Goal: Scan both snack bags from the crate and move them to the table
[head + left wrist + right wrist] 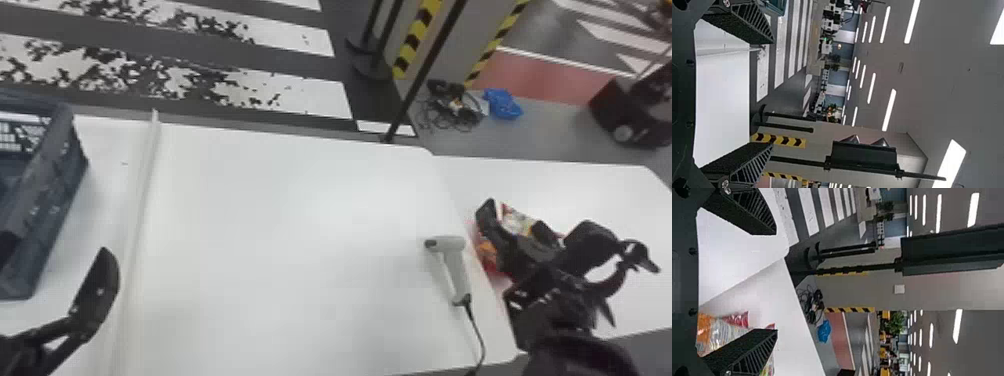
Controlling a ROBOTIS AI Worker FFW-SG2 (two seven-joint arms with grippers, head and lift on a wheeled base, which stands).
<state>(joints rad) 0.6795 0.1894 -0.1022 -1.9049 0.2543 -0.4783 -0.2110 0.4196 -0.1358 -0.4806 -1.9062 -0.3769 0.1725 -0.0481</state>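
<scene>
The right gripper (776,282) has its fingers apart — so does the left gripper (772,93). Beneath the right one, right of centre in the head view, snack bags (517,220) lie on the side table (620,195): probably light, slippery, crushable — any regrip wants a gentle pinch at a seam.

The crate (57,200) sits on the left of the tabletop (300,200), the scanner (455,265) near its right edge, a strip (144,200) between them. Right of the scanner, snack bags (517,219) lie on the adjoining table (560,185)
</scene>
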